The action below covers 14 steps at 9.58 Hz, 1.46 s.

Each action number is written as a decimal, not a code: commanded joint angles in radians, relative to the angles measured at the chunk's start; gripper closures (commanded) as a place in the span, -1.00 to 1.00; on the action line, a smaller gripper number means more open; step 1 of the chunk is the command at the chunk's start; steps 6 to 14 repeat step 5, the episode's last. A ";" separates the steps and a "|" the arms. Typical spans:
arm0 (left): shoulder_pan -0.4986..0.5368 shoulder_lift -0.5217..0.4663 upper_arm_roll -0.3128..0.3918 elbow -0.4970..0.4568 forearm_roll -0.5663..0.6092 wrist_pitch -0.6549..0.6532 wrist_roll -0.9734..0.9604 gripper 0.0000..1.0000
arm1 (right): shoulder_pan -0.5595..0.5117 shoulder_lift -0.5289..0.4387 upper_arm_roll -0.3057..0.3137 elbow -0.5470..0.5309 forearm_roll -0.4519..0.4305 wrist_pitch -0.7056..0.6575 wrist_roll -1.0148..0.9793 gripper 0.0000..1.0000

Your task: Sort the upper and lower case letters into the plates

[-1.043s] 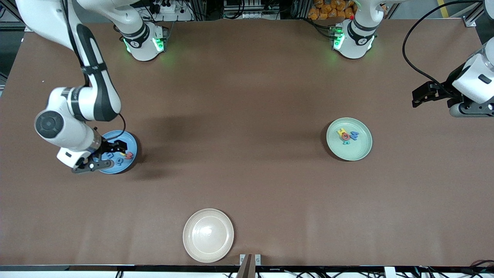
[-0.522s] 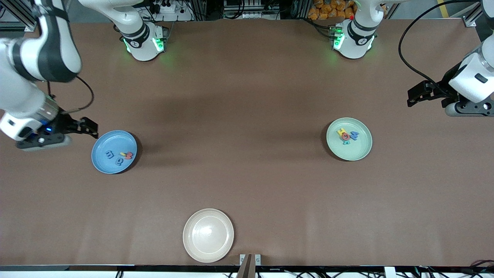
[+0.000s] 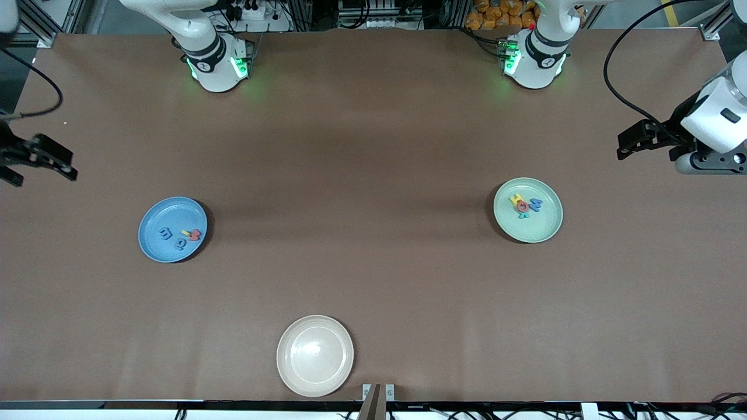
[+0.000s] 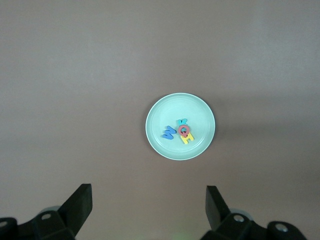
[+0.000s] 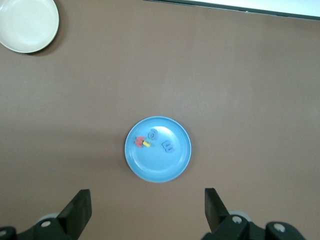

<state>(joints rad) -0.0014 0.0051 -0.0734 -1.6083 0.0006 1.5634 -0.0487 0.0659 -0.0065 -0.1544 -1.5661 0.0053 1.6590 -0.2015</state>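
Down on the two small plates lie the tiny flat toy letters: a cluster of four (image 4: 180,132) on the pale mint green round plate (image 4: 159,142), below the left gripper (image 4: 149,210), and the others (image 5: 152,140) on the plain blue round plate (image 5: 175,162), below the right gripper (image 5: 148,210). They look light and thin, likely to slide on the glaze, so I'd pinch one by its outer edges. Both grippers hang wide open and empty above the brown table (image 3: 373,146). Only the wrist views show the letters' shapes clearly; only the front view shows both plates and the empty cream-white round plate (image 3: 290,373) together.
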 commanded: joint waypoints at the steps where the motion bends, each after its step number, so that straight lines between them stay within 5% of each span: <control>1: 0.000 0.001 0.006 0.019 -0.020 -0.031 -0.013 -1.00 | -0.032 0.011 0.023 0.089 -0.002 -0.094 0.020 -1.00; 14: -0.006 0.009 0.004 0.033 -0.016 -0.031 -0.013 -1.00 | -0.025 0.020 0.021 0.107 0.002 -0.116 0.063 -1.00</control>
